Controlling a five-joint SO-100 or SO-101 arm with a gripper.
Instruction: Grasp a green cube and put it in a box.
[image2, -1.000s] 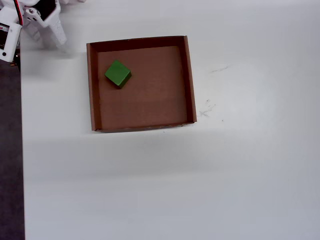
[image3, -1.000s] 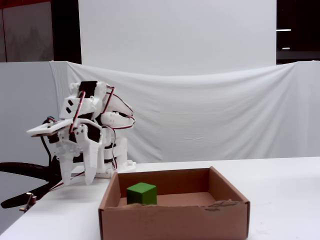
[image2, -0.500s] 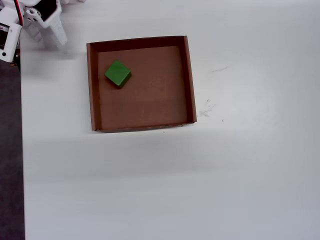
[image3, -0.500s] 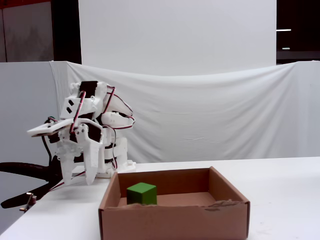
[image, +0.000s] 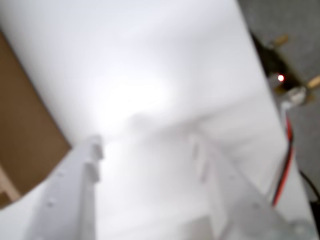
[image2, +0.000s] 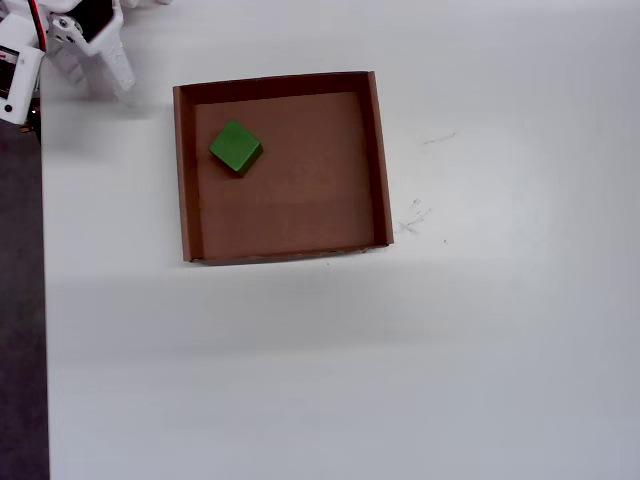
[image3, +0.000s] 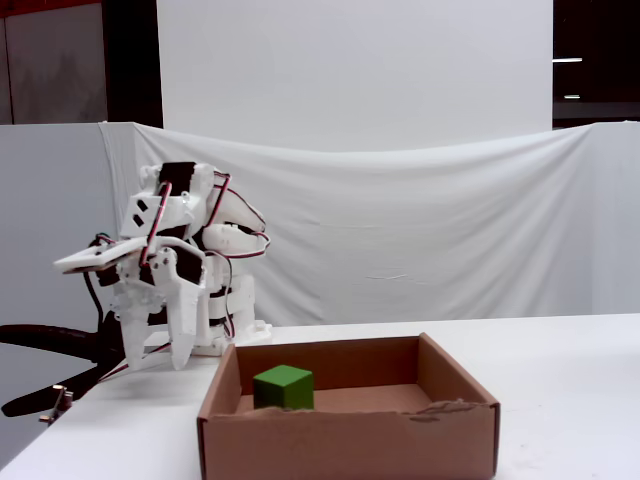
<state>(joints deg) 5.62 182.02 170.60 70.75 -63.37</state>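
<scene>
Overhead view gives me the green cube (image2: 236, 147) sitting on the floor of the box (image2: 378, 160), turned diamond-wise near the upper-left corner, close to the left wall. My claw (image3: 155, 359) hangs over the white surface (image2: 400, 350) well to the left of the box in the fixed view, tips pointing down. In the blurred wrist view its fingers (image: 80, 190) stand apart with nothing between them.
</scene>
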